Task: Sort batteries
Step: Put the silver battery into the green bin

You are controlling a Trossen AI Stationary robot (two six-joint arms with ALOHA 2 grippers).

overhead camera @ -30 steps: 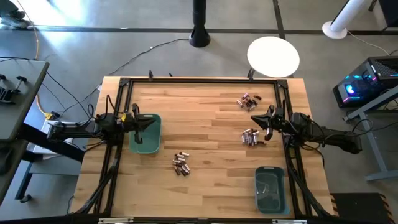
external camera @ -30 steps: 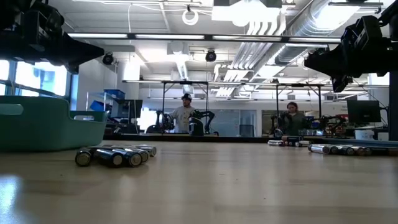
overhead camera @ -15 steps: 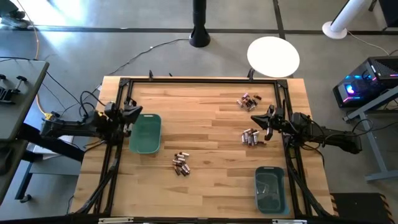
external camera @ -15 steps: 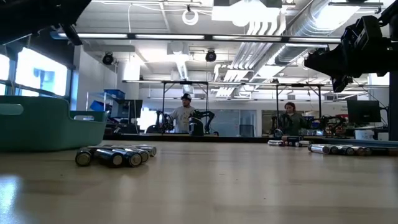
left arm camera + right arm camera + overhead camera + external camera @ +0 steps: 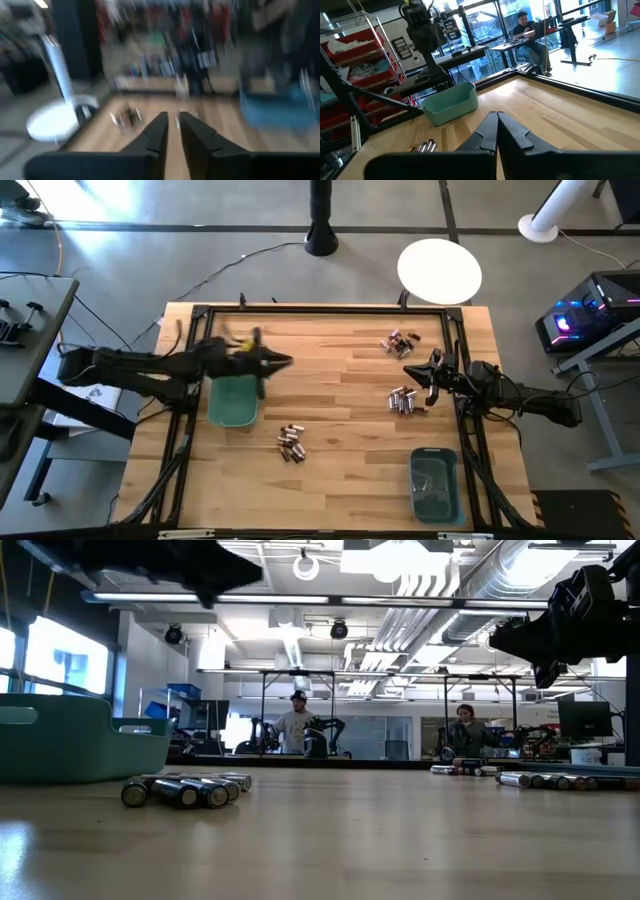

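3 clusters of batteries lie on the wooden table [image 5: 340, 410]: 1 near the middle front [image 5: 291, 445], 1 toward the right side [image 5: 402, 400], and 1 at the far right corner [image 5: 399, 341]. The right gripper [image 5: 420, 372] hangs above the table just beside the right-side cluster, between it and the far-corner cluster, touching neither. Its fingers [image 5: 490, 131] are pressed together and hold nothing. The right arm reaches in level from the right edge, wrist pointing toward the table's middle.

The left gripper [image 5: 280, 362] is blurred, stretched out past the far edge of the left teal bin [image 5: 233, 398], well apart from every cluster; the middle-front batteries lie nearer the front edge than it does. In the left wrist view its fingers [image 5: 156, 131] stand nearly together with only a narrow slit between them, and nothing is clamped there. The left arm extends level from the left edge across the bin's far rim.

1 more teal bin [image 5: 435, 483] sits at the front right corner.

In the low view the middle-front batteries [image 5: 185, 789] lie side by side on the tabletop beside the left bin [image 5: 70, 740].
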